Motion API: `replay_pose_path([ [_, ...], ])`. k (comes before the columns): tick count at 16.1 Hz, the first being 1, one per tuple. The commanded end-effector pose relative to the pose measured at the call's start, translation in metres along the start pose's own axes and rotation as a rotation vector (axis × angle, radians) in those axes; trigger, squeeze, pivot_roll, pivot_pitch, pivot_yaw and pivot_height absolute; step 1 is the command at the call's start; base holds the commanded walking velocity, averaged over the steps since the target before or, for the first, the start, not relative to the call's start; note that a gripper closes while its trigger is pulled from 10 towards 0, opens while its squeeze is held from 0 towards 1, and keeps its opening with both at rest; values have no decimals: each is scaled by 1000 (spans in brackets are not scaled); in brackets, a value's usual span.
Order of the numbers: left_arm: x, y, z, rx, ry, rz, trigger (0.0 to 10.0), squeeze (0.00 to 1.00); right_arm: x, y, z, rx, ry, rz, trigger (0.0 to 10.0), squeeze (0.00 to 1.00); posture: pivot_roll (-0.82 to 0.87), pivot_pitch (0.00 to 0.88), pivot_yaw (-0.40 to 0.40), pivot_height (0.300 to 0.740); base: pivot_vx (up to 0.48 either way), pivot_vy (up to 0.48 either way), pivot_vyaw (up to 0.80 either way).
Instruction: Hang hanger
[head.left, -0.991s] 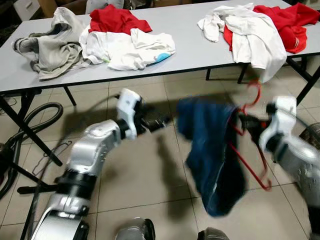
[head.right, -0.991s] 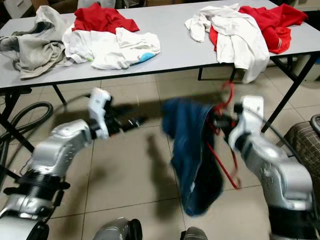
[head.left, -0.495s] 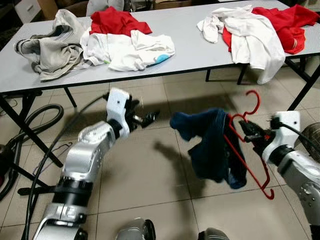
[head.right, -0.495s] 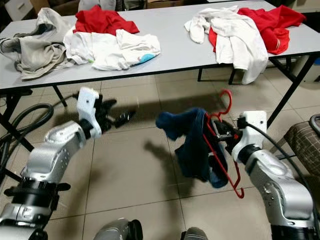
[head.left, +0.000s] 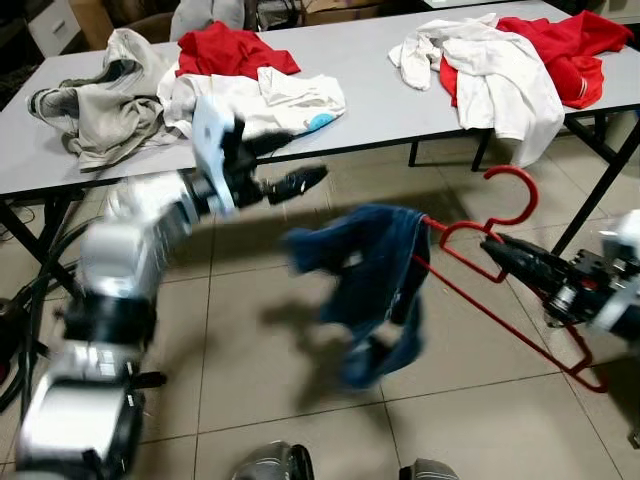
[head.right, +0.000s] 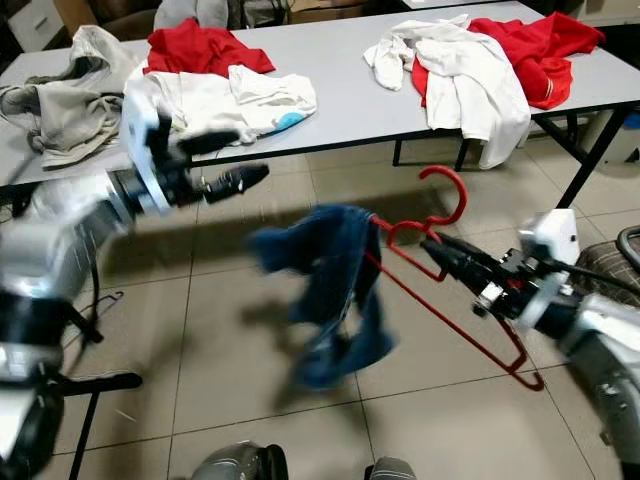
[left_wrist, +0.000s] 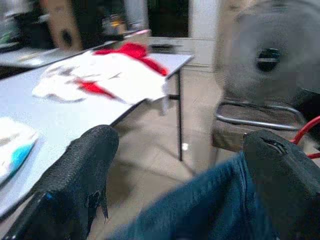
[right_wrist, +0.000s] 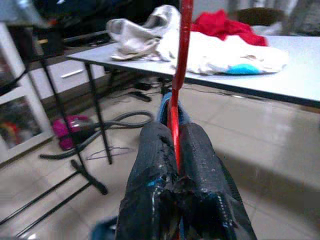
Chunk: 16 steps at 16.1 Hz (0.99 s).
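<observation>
While I stand over a tiled floor (head.left: 250, 400) in front of a long grey table (head.left: 370, 70), my right gripper (head.left: 497, 248) is pinched tight on a red hanger (head.left: 500, 310), its two black fingers (right_wrist: 200, 165) pressed together on the red wire just below the hook. The hanger sits out in front of me on my right side, tilted, with its hook curling upward and its long lower bar slanting down toward my right arm. A dark blue garment (head.left: 365, 275) is draped over the hanger's far end and hangs loose in the air above the floor, blurred.

My left gripper (head.left: 285, 165) is raised on my left side, near the table's front edge, with its fingers spread apart and holding nothing. It is apart from the blue garment, which shows between the two fingers in the left wrist view. My left arm is blurred.

On the table lie piles of clothes: a grey garment (head.left: 100, 95) at the left end, a red one (head.left: 225, 48) and a white one (head.left: 265, 100) beside it, and further right a white shirt (head.left: 500, 70) hanging over the front edge, with another red garment (head.left: 575, 45) next to it. A dark hose (head.left: 40, 270) lies on the floor under the table's left end.
</observation>
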<state>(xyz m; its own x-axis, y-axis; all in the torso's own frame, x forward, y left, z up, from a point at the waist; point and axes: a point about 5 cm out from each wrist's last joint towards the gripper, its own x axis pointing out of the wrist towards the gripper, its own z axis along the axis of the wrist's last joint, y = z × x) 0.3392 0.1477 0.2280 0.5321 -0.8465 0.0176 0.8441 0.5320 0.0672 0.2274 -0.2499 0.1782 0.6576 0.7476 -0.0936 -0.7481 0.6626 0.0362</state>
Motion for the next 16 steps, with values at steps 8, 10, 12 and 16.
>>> replay_pose_path([
  [8,24,-29,-15,5,172,-479,10000,0,5,-8,36,-113,-88,272,10000,0,-166,0,115,740,0,0,0],
  [10,34,-36,-17,-8,159,-509,10000,0,9,-6,39,-127,-88,312,10000,0,-167,0,116,740,0,0,0],
  [12,42,-35,-20,6,182,-512,10000,0,14,-3,39,-152,-66,349,10000,0,-170,0,122,740,0,0,0],
  [16,39,-33,-25,-11,241,-616,0,0,16,-3,39,-181,-51,369,10000,0,-179,0,131,740,0,0,0],
])
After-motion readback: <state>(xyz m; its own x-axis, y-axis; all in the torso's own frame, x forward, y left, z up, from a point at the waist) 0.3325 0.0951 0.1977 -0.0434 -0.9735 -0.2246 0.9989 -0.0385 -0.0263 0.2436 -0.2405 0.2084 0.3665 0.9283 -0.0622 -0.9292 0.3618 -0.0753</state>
